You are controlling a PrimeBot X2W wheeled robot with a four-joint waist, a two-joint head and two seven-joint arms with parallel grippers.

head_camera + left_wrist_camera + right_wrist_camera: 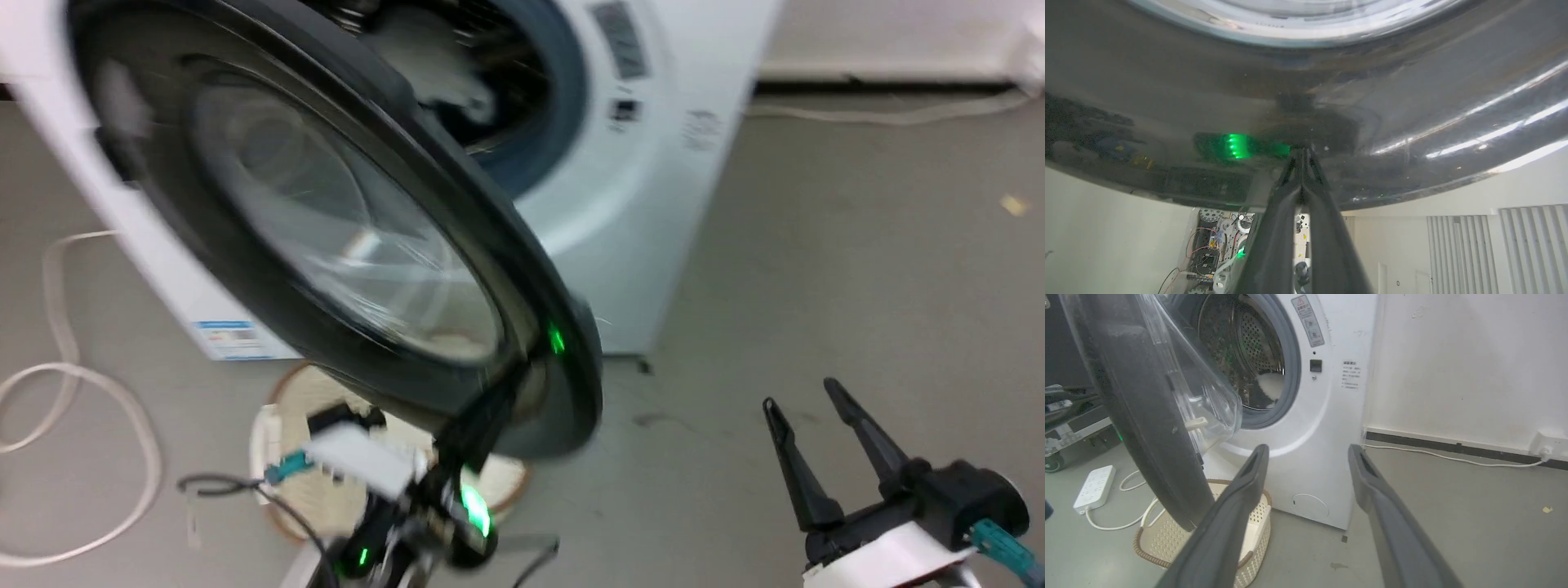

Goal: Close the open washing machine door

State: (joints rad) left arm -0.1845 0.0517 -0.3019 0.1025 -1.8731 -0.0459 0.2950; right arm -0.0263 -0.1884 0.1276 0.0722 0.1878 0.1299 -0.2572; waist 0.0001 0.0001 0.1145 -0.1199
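Note:
The washing machine door (326, 245) stands partly open, with a glossy black rim (1331, 94) and a clear domed bowl (1208, 396). Behind it is the white washing machine (637, 204) with its grey-gasketed steel drum (1249, 363). My left gripper (510, 376) is shut, its tips pressed against the outer face of the door's rim near the lower edge; in the left wrist view the gripper (1303, 153) touches the black rim. My right gripper (808, 400) hangs open over the floor to the right, with nothing between its fingers (1249, 473).
A cream perforated basket (1167, 539) sits on the floor under the door. A white cable (73, 392) loops at the left, beside a white power strip (1094, 488). Another cable (1453, 457) runs along the right wall to a socket (1549, 443).

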